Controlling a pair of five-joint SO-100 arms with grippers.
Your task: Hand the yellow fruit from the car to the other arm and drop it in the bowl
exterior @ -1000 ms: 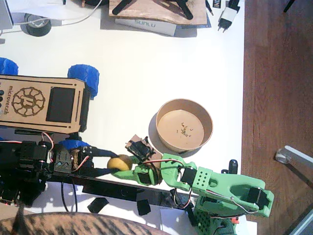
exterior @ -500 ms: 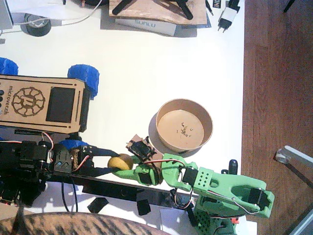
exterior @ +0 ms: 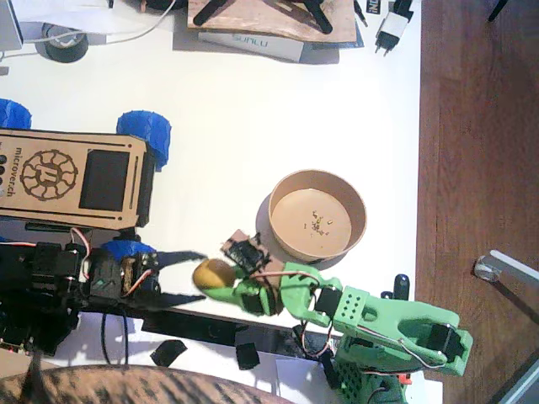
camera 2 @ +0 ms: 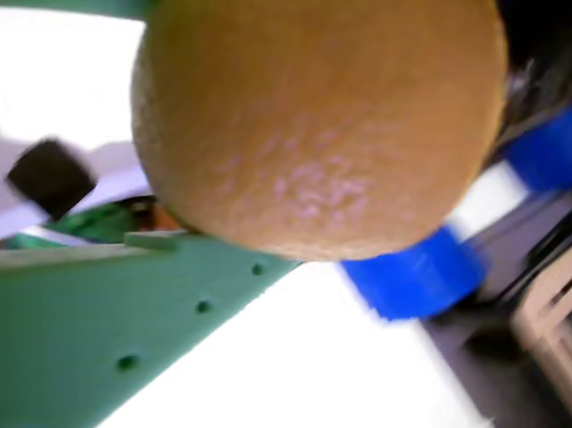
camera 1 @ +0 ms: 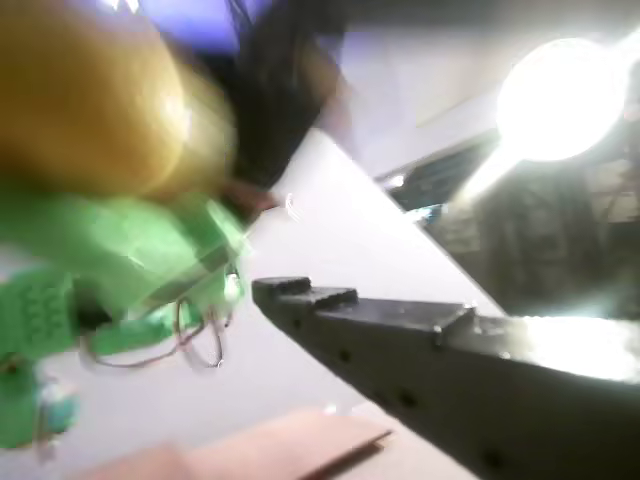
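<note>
1. I see the yellow fruit [exterior: 212, 274] held off the car, at the tip of the right gripper [exterior: 226, 281], with a green jaw pressed against its underside in a wrist view [camera 2: 320, 119]. I judge the green claw is clamped on it.
2. The left gripper [exterior: 178, 275] on the black arm stands spread wide, its two black fingers [exterior: 187, 255] just beside the fruit and apart from it, so I judge the handover is done.
3. My worry: the fruit is round and sits near the jaw tips; a quick swing could roll it out onto the table [exterior: 253, 109] short of the bowl [exterior: 318, 215].
4. A second risk is the black fingers catching the fruit if the green arm [exterior: 370, 324] moves off along them.
5. The bowl is near, up and to the right of the fruit, with a few crumbs inside; its near wall is the one thing in the path and could be nudged by a low carry.
6. The car [exterior: 72, 178] stands well left, out of the way. Boxes and cables along the far edge do not interfere.
</note>
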